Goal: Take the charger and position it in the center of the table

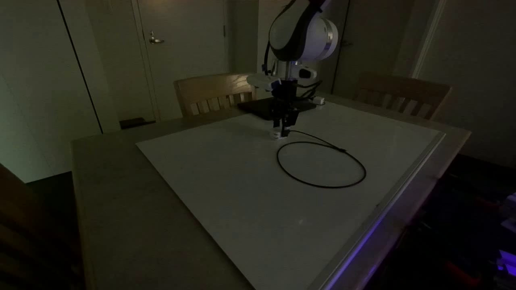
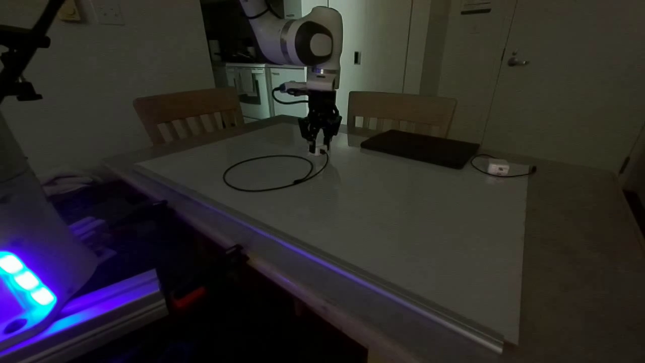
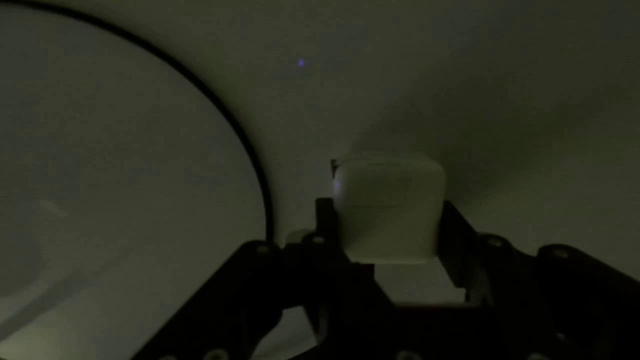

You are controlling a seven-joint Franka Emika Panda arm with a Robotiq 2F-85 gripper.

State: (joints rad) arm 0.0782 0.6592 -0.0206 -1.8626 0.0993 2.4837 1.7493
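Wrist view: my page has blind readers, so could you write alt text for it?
Dark robot gripper closed on the sides of a pale, squarish charger plug, seen close up in dim light. To its left, a thin black cable curves across the pale tabletop.

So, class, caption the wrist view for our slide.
Black fingers grip a whitish square plug beside a thin black cable curving across the pale tabletop.

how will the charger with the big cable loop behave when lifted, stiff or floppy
The black cable is thin and lies in a loop, so it will probably flop and trail. The white plug is boxy, so it probably won't roll. Its surface looks smooth, so it may be slightly slippery.
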